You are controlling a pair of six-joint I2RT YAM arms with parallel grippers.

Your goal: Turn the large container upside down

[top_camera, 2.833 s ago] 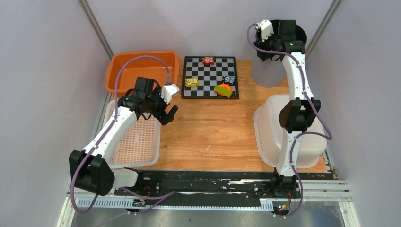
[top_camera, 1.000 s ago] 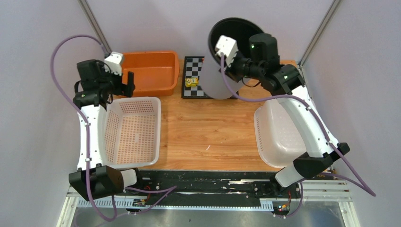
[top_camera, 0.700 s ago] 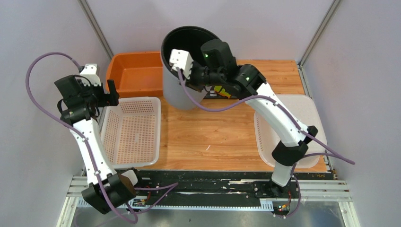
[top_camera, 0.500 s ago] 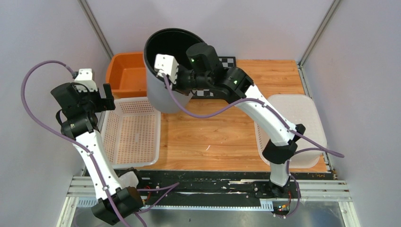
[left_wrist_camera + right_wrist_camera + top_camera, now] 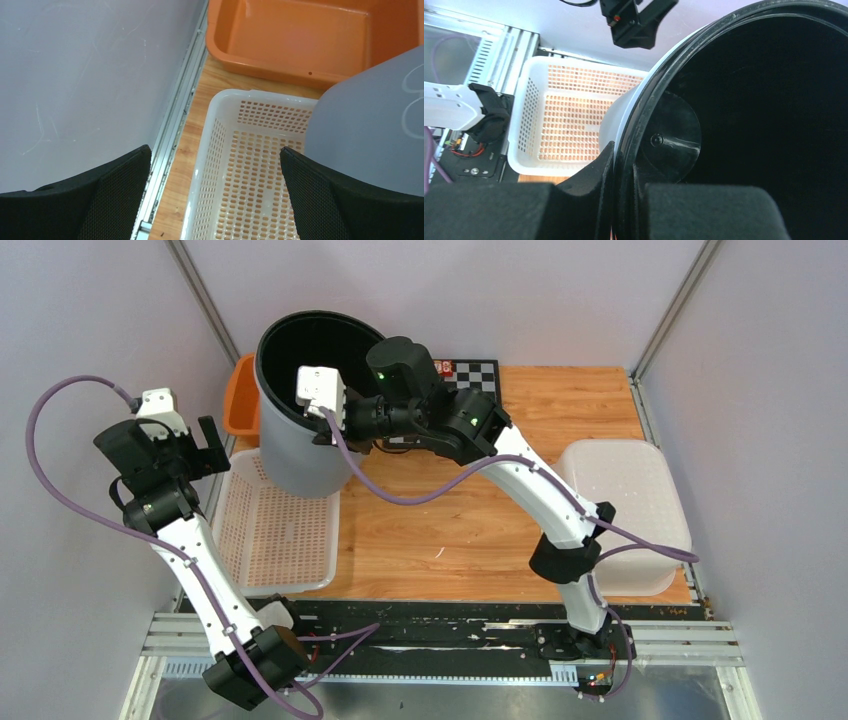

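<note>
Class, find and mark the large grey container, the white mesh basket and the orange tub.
large grey container (image 5: 298, 462), top view, on its grey outer wall.
white mesh basket (image 5: 250, 93), left wrist view, on its far rim.
orange tub (image 5: 300, 37), left wrist view, on its bare floor.

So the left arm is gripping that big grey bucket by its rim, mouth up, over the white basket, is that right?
Not quite: the right gripper is shut on the rim of the large container, as the right wrist view shows. The left gripper is open and holds nothing. The rest stands: mouth up, over the white basket.
</note>
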